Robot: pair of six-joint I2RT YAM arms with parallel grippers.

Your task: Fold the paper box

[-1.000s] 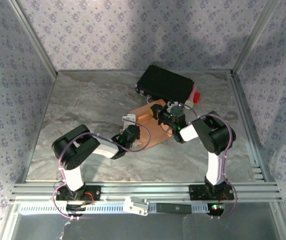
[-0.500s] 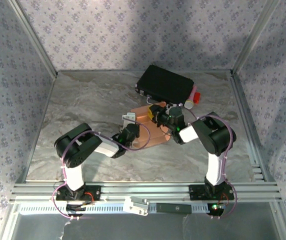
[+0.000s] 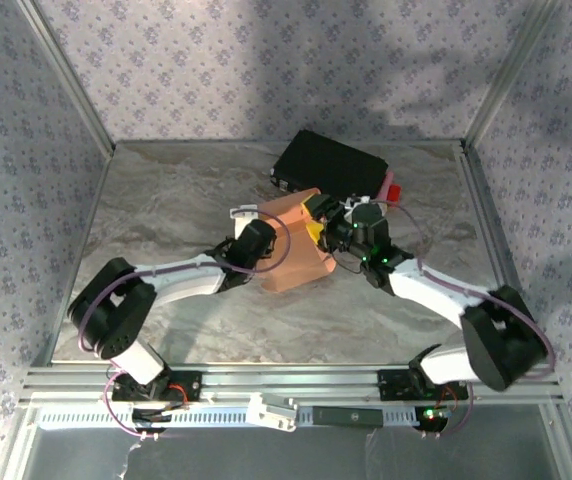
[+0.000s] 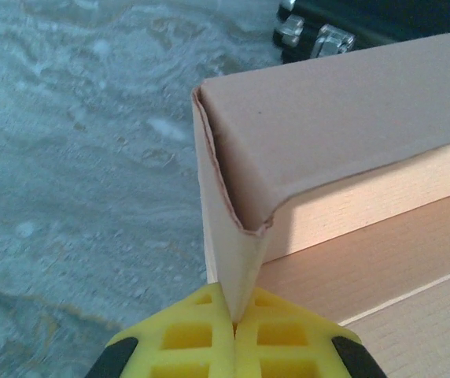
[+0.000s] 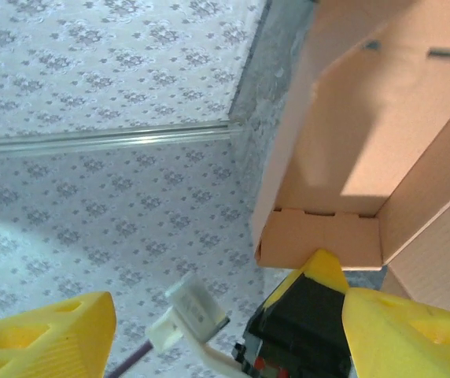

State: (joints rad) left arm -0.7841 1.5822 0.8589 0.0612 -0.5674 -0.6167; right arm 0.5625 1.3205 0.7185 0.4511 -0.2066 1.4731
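The paper box (image 3: 296,255) is a salmon-brown cardboard piece, partly folded, held up off the marble table in the middle. In the left wrist view, my left gripper (image 4: 233,319) is shut on the lower edge of an upright box wall (image 4: 233,244), and a folded-over panel (image 4: 335,126) spreads above it. From overhead the left gripper (image 3: 274,248) sits at the box's left side. My right gripper (image 3: 318,222) is at the box's right edge, jaws wide open. Its yellow fingers (image 5: 44,339) frame the box (image 5: 351,142) and touch nothing.
A black hard case (image 3: 328,166) with metal corners lies at the back, just behind the box, and also appears as the black case (image 4: 351,20). A small red object (image 3: 392,190) sits at its right end. Patterned walls close the table on three sides.
The right gripper opened and let go of the box. Both arms stretched out over the table, and the left gripper lifted the box up and slightly left.
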